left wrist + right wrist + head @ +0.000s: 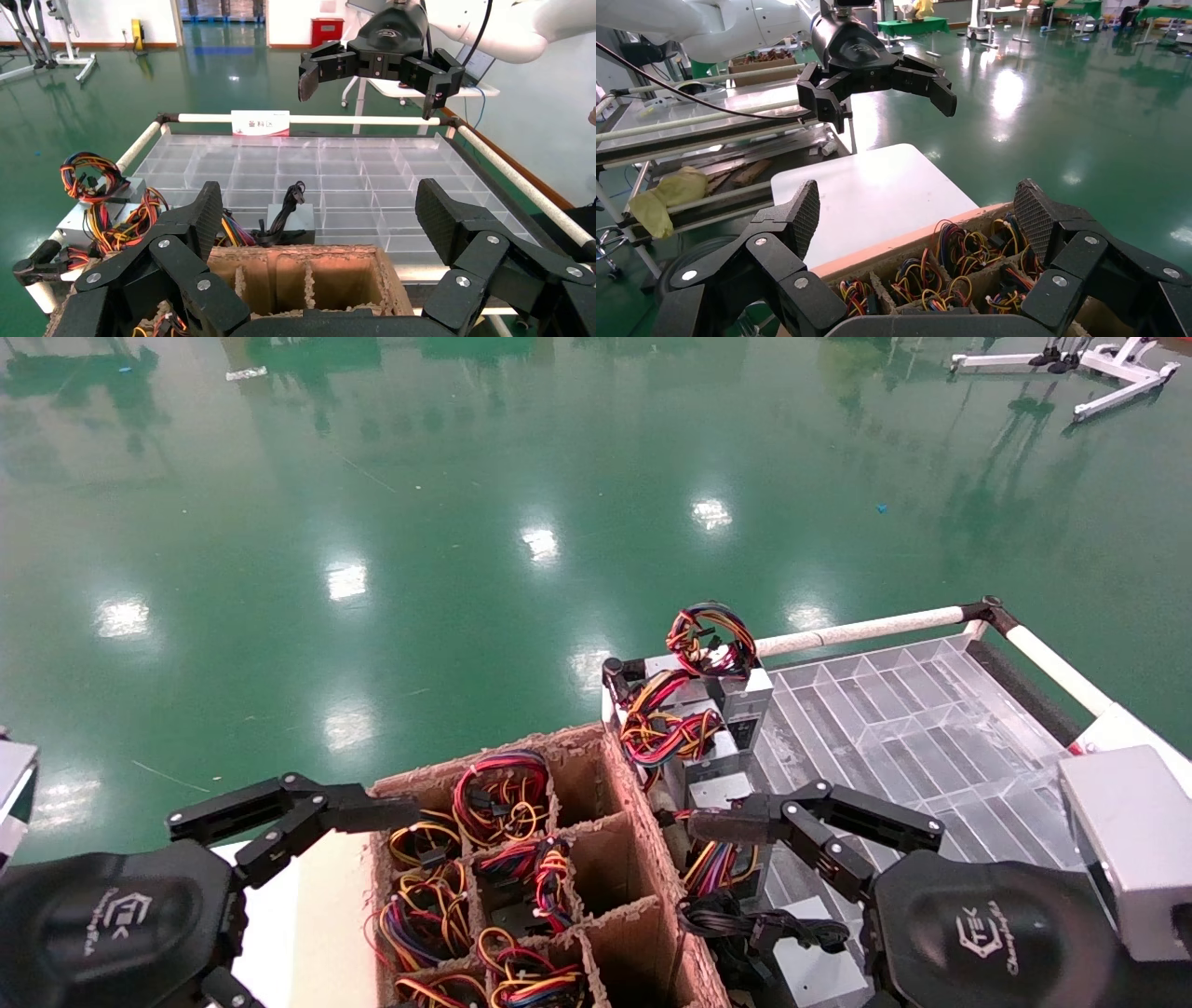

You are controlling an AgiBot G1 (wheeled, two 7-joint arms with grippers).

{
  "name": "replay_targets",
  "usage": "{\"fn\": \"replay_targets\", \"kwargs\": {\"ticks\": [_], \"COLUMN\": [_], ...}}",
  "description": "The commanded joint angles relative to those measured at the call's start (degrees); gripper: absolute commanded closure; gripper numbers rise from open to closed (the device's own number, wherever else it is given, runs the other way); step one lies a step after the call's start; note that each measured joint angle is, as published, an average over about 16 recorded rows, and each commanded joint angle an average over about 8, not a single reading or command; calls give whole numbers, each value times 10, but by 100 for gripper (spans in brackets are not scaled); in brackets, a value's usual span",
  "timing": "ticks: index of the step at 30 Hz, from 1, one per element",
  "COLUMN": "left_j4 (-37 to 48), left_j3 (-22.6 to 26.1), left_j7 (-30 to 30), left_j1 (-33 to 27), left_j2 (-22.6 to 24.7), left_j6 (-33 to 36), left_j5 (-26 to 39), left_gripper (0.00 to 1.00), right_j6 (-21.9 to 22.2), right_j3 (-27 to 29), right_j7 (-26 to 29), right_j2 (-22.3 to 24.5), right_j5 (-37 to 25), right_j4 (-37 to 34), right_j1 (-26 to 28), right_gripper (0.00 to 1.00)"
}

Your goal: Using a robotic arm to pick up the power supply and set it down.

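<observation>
Several silver power supplies with red, yellow and orange wire loops are stacked (pixel 722 696) at the clear tray's corner nearest the box; the stack (pixel 105 210) also shows in the left wrist view. More wire bundles (pixel 498 794) fill cells of the cardboard box (pixel 643 822), and these bundles (pixel 954 253) appear in the right wrist view. My left gripper (pixel 400 924) hovers open over the box (pixel 309 281) and holds nothing, its own view placing it (pixel 323 217) above empty cells. My right gripper (pixel 708 924) is open and empty at the tray's box side, over the box (pixel 919 210) in its own view.
A unit with all-black cables (pixel 745 929) lies on the clear compartment tray (pixel 913 719), and also shows (pixel 288 217) just beyond the box. White rails (pixel 857 633) frame the tray. A white tabletop (pixel 870 189) lies beside the box. Green floor surrounds everything.
</observation>
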Motion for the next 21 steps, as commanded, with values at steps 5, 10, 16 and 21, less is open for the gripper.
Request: {"fn": "replay_targets", "kwargs": {"ticks": [5, 10, 16, 21], "left_j4": [0, 0, 0, 0], "left_j3": [0, 0, 0, 0], "left_j7": [0, 0, 0, 0], "left_j1": [0, 0, 0, 0], "left_j2": [0, 0, 0, 0], "left_j6": [0, 0, 0, 0], "left_j5": [0, 0, 0, 0], "left_gripper": [100, 100, 100, 100], "right_j6": [0, 0, 1, 7], "right_j3": [0, 0, 0, -5], "right_j7": [0, 0, 0, -3], "right_j2": [0, 0, 0, -3], "right_j5": [0, 0, -1, -15], "right_j4": [0, 0, 0, 2], "right_j1": [0, 0, 0, 3], "right_gripper": [0, 0, 0, 0]}}
